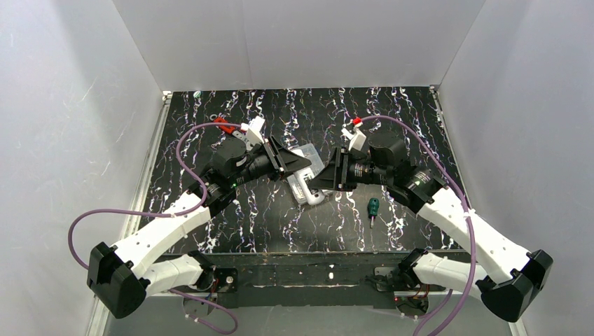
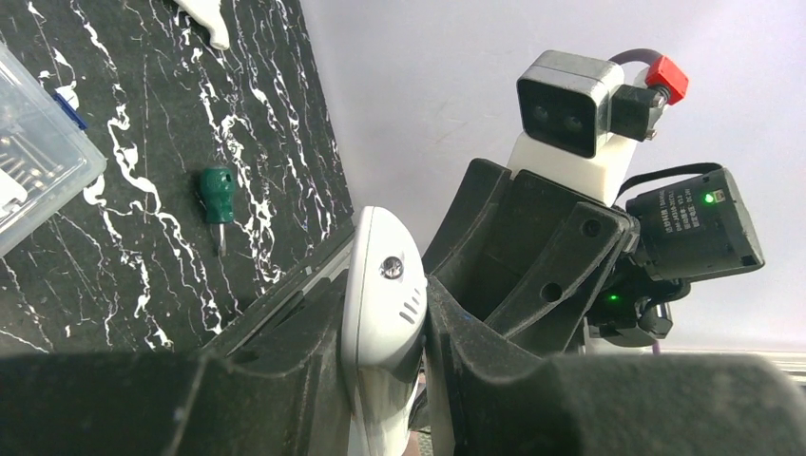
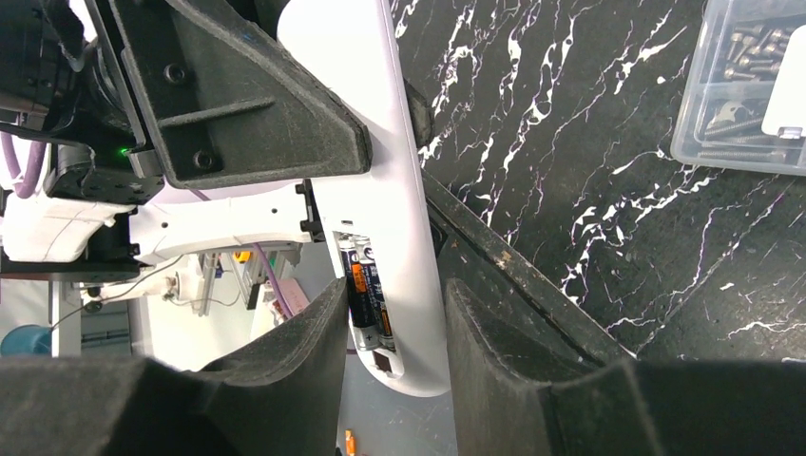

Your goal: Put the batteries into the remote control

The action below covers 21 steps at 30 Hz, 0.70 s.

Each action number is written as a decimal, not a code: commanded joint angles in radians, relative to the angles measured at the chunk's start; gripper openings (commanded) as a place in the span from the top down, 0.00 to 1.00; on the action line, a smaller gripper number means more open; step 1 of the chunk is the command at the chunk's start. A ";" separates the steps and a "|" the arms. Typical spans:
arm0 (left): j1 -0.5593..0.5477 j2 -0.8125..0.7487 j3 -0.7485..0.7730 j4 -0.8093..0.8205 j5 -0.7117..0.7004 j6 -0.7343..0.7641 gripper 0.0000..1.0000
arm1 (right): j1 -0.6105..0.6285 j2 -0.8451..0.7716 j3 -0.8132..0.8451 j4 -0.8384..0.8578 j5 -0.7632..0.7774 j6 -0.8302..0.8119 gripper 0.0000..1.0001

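The left gripper (image 2: 380, 408) clamps the remote control (image 2: 382, 304) near the clear box (image 3: 751, 85). The right gripper (image 3: 394, 380) grips its other end, batteries (image 3: 366, 304) seated inside.

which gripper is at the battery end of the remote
The right gripper, its fingers either side of the batteries; the left gripper clamps the other end of the remote.

print on the batteries (image 3: 366, 304) is unreadably small.
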<state>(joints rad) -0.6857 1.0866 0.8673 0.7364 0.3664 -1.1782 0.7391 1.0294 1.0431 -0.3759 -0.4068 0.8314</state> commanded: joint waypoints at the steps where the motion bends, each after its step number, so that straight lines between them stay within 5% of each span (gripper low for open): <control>1: -0.014 -0.022 0.074 0.084 0.067 0.004 1.00 | -0.005 0.038 0.040 -0.039 0.030 -0.011 0.90; 12: -0.014 -0.020 0.071 0.099 0.060 -0.019 1.00 | -0.005 0.054 0.048 -0.002 0.055 -0.011 0.93; 21: -0.014 0.037 0.060 0.276 0.012 -0.152 1.00 | -0.006 0.024 -0.010 0.144 0.052 -0.011 0.99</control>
<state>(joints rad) -0.6815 1.1175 0.8677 0.7895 0.3328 -1.2179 0.7315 1.0534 1.0626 -0.3561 -0.4004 0.8318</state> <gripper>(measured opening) 0.254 0.453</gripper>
